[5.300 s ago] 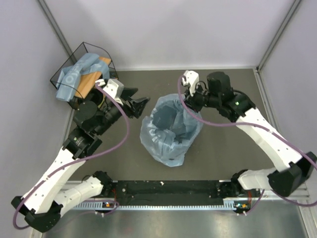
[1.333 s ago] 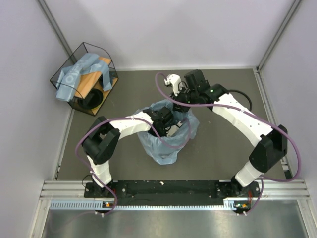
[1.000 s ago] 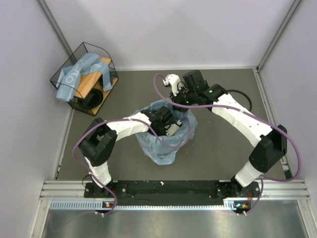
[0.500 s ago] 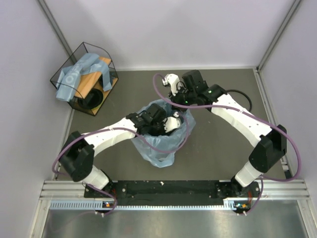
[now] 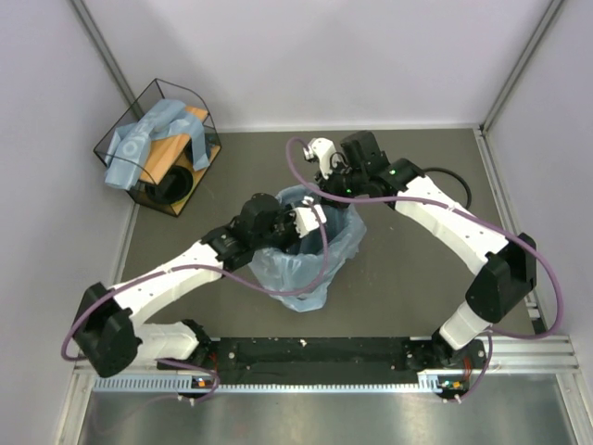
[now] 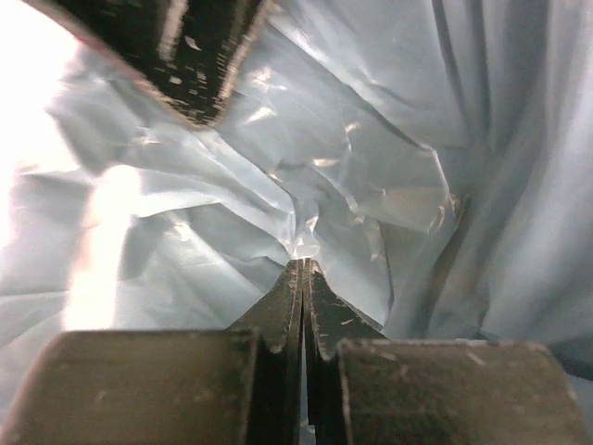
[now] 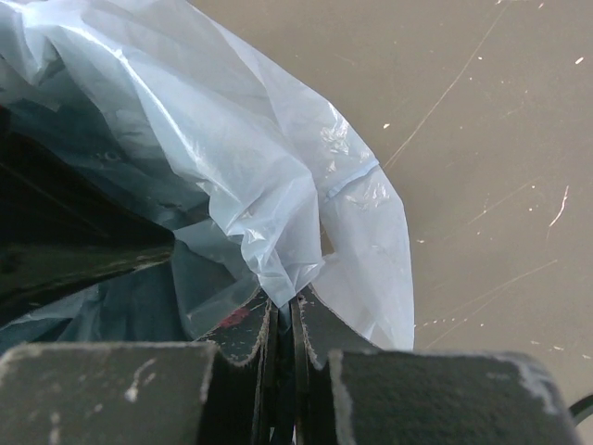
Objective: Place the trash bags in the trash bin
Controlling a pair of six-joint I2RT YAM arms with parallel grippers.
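A light-blue translucent trash bag [image 5: 324,260] is draped over and into the trash bin [image 5: 283,265], which shows only as a dark shape through the film. My left gripper [image 5: 309,229] reaches down into the bin's mouth. In the left wrist view its jaws [image 6: 303,266] are shut, tips against crinkled film [image 6: 371,167], with nothing clearly pinched. My right gripper [image 5: 332,192] is at the bin's far rim. It is shut on a bunched fold of the bag's edge [image 7: 287,232], which spills over its fingertips [image 7: 295,298].
A black wire basket [image 5: 206,119] with a wooden base stands at the back left, holding more light-blue bags [image 5: 139,141] and a dark roll. Grey walls close in the left, back and right. The arm bases' rail [image 5: 315,357] runs along the near edge.
My left arm has swung its elbow out to the left while its gripper stays in the bin's mouth. The bag and bin shifted slightly left. The right arm has held its grip almost still.
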